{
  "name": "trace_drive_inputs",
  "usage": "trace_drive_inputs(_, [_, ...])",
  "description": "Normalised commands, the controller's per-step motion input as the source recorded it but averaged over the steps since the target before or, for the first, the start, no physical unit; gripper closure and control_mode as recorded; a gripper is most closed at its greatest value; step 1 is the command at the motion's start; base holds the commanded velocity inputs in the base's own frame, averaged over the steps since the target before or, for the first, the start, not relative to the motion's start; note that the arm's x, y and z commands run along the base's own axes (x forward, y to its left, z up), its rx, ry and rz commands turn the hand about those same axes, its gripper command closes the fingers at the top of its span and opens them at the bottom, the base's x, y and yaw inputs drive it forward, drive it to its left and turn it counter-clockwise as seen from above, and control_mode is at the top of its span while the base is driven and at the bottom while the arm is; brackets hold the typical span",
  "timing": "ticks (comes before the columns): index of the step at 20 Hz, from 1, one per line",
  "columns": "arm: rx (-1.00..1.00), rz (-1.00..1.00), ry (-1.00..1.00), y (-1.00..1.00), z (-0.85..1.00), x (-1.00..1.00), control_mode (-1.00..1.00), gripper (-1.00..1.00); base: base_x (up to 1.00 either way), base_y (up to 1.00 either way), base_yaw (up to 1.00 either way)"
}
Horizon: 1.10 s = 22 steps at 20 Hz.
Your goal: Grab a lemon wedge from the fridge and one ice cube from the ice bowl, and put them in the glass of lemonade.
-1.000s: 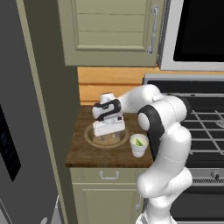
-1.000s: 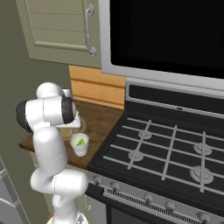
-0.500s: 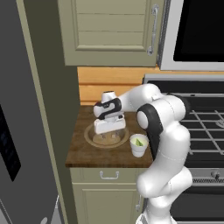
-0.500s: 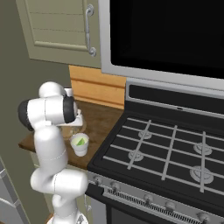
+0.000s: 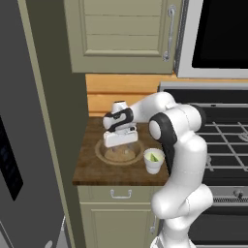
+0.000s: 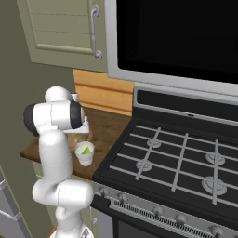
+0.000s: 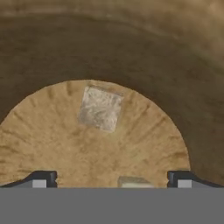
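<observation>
End effector (image 5: 119, 141), jaws spread wide, is hovering over ice bowl (image 5: 102, 154) on surface, glass of lemonade (image 5: 154, 160) just right. Ice cube (image 7: 101, 108) pick in hand; next needs lowering w/ jaws straddling cube.

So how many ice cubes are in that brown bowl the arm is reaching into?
2 that I can see in the ice bowl: one ice cube lies on the bowl's floor, and another cube peeks up at the bottom edge between the open gripper tips. More may be hidden.
</observation>
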Motion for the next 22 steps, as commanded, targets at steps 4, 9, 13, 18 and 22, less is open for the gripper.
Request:
trace_drive_inputs(4, [0.0,0.0,0.0,0.11,-0.04,0.0,-1.0,-1.0,0.0,0.0,0.0])
trace_drive_inputs(9, [0.0,0.0,-0.02,0.02,0.0,-0.2,-1.0,-1.0,0.0,0.0,0.0])
trace_drive_inputs(13, [0.0,0.0,-0.02,-0.03,-0.05,-0.29,-1.0,-1.0,0.0,0.0,0.0])
trace_drive_inputs(18, [0.0,0.0,-0.07,0.0,-0.08,-0.39,-1.0,-1.0,0.0,0.0,0.0])
trace_drive_inputs(22, [0.0,0.0,-0.08,0.0,0.0,-0.11,-1.0,-1.0,0.0,0.0,0.0])
